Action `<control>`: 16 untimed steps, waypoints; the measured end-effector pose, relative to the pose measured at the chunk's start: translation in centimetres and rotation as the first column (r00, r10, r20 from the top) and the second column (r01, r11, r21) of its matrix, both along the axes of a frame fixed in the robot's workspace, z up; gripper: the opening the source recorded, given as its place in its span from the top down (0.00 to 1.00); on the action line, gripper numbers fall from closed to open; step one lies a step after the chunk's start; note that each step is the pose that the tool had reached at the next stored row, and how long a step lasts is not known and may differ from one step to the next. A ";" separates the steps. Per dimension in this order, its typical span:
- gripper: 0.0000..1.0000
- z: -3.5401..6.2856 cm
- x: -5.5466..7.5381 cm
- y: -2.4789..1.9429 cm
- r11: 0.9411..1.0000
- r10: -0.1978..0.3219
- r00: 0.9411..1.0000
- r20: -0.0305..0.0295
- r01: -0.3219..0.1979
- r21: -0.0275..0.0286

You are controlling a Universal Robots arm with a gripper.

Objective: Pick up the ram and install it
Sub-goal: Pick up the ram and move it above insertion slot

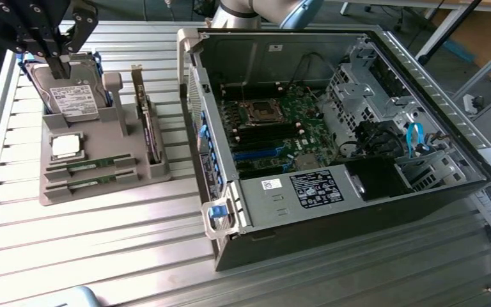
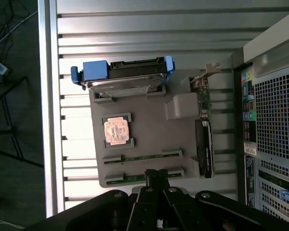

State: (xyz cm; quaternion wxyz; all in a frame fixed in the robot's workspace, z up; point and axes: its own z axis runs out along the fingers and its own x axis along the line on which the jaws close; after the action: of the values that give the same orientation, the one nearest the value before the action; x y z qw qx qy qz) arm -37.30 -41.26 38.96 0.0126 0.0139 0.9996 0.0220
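Two ram sticks lie side by side in slots of a grey holder [image 1: 100, 198]. One ram stick [image 1: 92, 165] [image 2: 142, 156] is next to the silver processor, the other [image 1: 92, 184] [image 2: 135, 177] by the holder's edge. My gripper [image 1: 58, 67] [image 2: 156, 174] hangs well above the holder, shut with nothing in it. In the exterior view its tips show in front of the hard drive. In the wrist view the tips overlap the outer ram stick. The open computer case [image 1: 331, 211] lies at the exterior view's right, its motherboard [image 1: 271, 131] exposed.
The holder also carries a hard drive with blue rails [image 1: 71, 96] [image 2: 123, 77], a square processor [image 1: 64, 146] [image 2: 118, 131] and an upright expansion card [image 1: 148, 125] [image 2: 204, 144]. The case's rear panel [image 2: 274, 120] stands close beside the holder. All rest on a ribbed metal table [image 1: 100, 256].
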 end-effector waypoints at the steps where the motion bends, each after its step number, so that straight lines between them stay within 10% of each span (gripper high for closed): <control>1: 0.90 0.00 0.0 0.00 1.000 0.007 1.000 0.000 -0.007 0.000; 16: 0.90 0.00 0.0 0.00 0.986 0.165 0.986 0.000 -0.165 0.000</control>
State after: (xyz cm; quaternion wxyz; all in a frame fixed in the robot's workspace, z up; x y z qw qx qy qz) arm -37.30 -41.26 38.95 0.0107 -0.0688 0.9973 0.0230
